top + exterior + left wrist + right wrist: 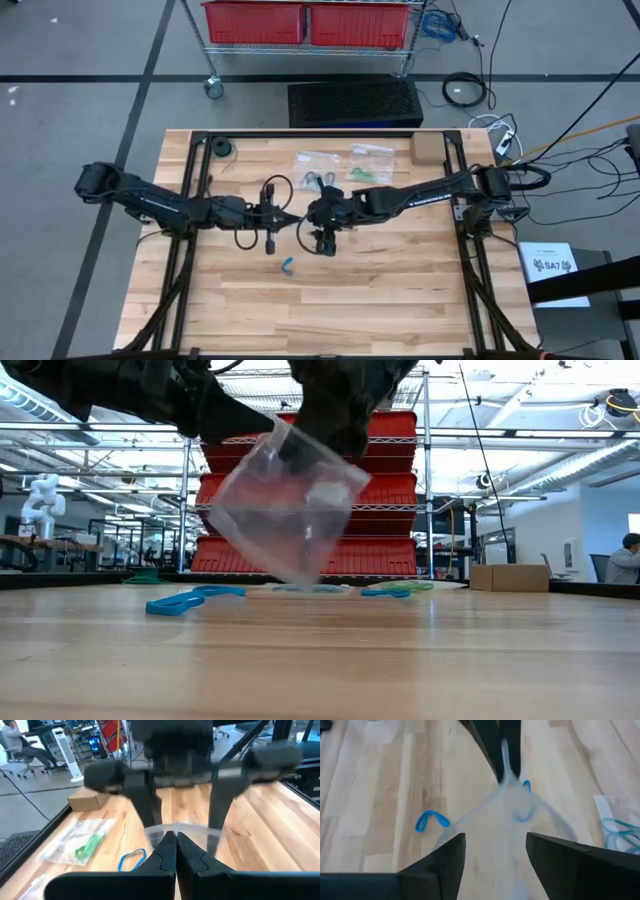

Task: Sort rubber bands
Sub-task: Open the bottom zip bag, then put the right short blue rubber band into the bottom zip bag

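Observation:
A clear plastic bag [290, 510] hangs tilted above the middle of the table, its lowest corner just above the wood. My left gripper [176, 845] is shut on the bag. My right gripper [495, 855] faces it from the table's right, open, one finger [150, 810] on each side of the bag's mouth. One blue rubber band [287, 264] lies on the wood nearer the front edge. Another blue loop [522, 815] shows through the bag; whether it lies inside or beneath it, I cannot tell. More blue and green bands [390, 590] lie farther back. My left gripper pinches the bag's top edge [505, 775] between its two shut fingers, coming nearly level from the table's left. The bag is lifted clear and hangs slack and tilted below the fingers. My right gripper stands open at the bag's mouth [175, 827]; whether its fingers touch the plastic, I cannot tell.
Other clear bags [322, 160] lie at the far side, one holding green bands [90, 845]. A cardboard box [427, 148] sits at the far right and a black roll [222, 150] at the far left. Bare wood spreads toward the front edge.

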You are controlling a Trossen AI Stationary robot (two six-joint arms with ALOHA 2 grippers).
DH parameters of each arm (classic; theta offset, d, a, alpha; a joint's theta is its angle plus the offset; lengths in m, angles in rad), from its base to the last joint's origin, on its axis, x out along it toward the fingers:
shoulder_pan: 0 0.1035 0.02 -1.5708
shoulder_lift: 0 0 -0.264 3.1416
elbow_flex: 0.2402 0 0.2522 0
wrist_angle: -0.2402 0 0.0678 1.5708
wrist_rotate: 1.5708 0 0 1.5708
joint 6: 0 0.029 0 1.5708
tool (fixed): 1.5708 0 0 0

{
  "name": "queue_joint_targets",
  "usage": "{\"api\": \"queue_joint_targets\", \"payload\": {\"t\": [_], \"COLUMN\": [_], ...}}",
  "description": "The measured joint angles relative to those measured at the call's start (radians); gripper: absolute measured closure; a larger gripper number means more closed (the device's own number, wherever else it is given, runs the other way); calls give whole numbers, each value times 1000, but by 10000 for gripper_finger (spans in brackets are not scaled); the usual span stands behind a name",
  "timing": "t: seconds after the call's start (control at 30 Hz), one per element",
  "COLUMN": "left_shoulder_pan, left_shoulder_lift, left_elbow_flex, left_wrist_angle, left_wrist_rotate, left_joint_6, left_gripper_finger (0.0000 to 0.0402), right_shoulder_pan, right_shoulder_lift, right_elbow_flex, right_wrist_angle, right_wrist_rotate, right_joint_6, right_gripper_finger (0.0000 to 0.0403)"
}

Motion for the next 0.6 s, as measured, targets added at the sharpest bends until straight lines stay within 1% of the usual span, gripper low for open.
{"api": "queue_joint_targets", "payload": {"t": [0.17, 0.4, 0.6], "left_shoulder_pan": [0, 9, 12], "left_shoulder_lift": [36, 39, 39], "left_elbow_flex": [0, 1, 1], "left_wrist_angle": [40, 23, -13], "left_wrist_rotate": [1, 1, 0], "left_joint_6": [11, 29, 48], "left_gripper_finger": [401, 401, 401], "right_shoulder_pan": [2, 2, 17], "right_shoulder_lift": [-29, -95, -189], "right_elbow_flex": [0, 11, 12], "right_wrist_angle": [-14, -79, -158], "right_wrist_rotate": [-10, -10, 1], "right_joint_6": [0, 0, -6], "right_gripper_finger": [195, 175, 172]}}
